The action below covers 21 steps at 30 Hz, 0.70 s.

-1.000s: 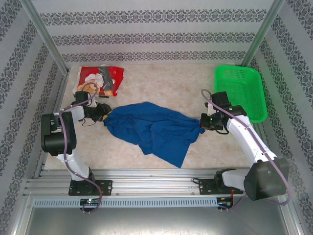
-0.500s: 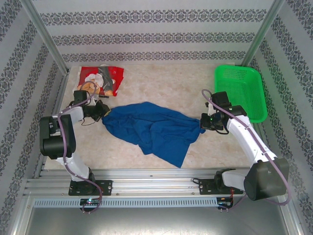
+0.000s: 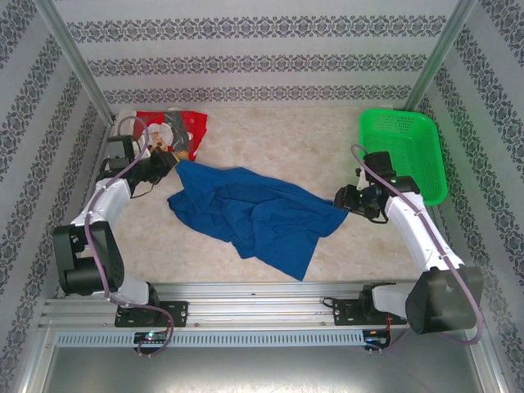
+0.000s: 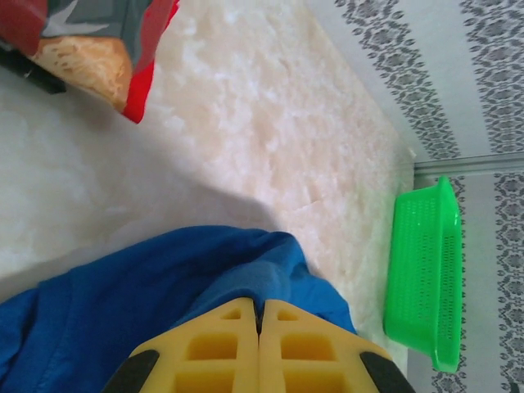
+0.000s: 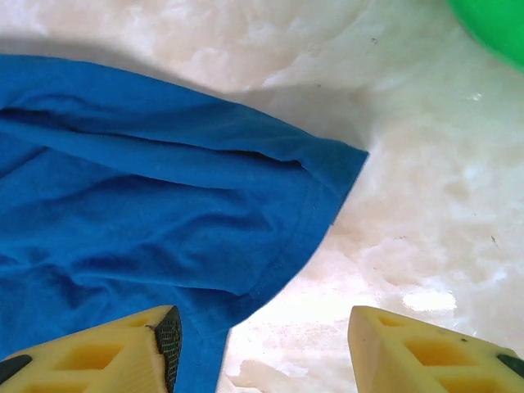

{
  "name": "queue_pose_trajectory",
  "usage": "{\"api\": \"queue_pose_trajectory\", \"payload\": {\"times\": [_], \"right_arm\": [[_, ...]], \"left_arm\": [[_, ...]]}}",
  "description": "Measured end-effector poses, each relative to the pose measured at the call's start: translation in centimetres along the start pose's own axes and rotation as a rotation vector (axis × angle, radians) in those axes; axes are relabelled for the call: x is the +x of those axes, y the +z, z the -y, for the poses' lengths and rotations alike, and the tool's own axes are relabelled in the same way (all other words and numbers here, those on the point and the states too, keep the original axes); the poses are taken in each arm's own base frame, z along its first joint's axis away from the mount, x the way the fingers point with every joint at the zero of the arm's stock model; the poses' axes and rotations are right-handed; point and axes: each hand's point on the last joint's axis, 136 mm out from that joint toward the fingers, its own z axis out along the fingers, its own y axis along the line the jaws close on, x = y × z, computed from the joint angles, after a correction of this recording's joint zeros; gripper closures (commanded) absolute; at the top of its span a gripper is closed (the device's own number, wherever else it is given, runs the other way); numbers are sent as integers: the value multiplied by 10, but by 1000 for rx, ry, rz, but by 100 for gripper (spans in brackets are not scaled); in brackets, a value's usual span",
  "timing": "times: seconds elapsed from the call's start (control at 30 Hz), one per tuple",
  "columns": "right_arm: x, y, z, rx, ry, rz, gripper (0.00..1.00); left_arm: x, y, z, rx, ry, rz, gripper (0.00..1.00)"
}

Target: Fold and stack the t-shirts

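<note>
Where the table (image 3: 327, 139) runs closest to the arm bases, a pointed tail of the royal-blue t-shirt (image 3: 254, 217) reaches toward the near edge. The garment is crumpled and unfolded, spread across the middle of the table.

At the blue shirt's right end, the right gripper (image 3: 342, 199) is raised, just beside a sleeve. In the right wrist view its jaws are spread wide and grip nothing. The sleeve's hemmed edge lies on the table ahead of them, reaching partly into the gap beside one finger (image 5: 90, 348).

At the blue shirt's left end, somewhat farther back, the left gripper (image 3: 168, 168) has its jaws pressed together on a bunched corner of the blue cloth. In the left wrist view the yellow fingers (image 4: 213, 344) meet with fabric gathered at their tips, and a shadow falls on the table beside that raised fold.

Beyond the blue shirt's left end lies the red t-shirt (image 3: 172, 133) with a teddy-bear print, near the blue cloth but not touching it. Whether it is folded cannot be told.

Beyond the blue shirt's right end stands the green mesh basket (image 3: 405, 151), apart from the cloth.
</note>
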Motion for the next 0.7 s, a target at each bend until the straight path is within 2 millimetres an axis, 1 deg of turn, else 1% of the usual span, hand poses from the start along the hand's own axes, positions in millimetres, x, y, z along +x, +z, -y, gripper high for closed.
{"api": "queue_pose_trajectory", "payload": {"times": [0.1,0.17,0.27,0.33,0.37,0.57,0.7], "right_arm": [[8,11,6,17,29,-36,44],[10,23,10,37,53,-66,46],[6,41,16,70,89,-89,47],[2,49,18,87,112,-90,48],[-2,51,18,94,121,-87,49],[-46,61,11,116,188,-20,51],[-57,73,9,125,249,-3,54]], "left_arm": [[-2,-11,14,28,4,20,100],[-2,-20,29,64,6,33,100],[-3,-32,47,114,17,48,100],[-3,-38,57,142,22,54,100],[-3,-40,61,153,24,55,100],[0,-52,76,194,41,61,100],[-1,-60,83,206,57,79,100]]}}
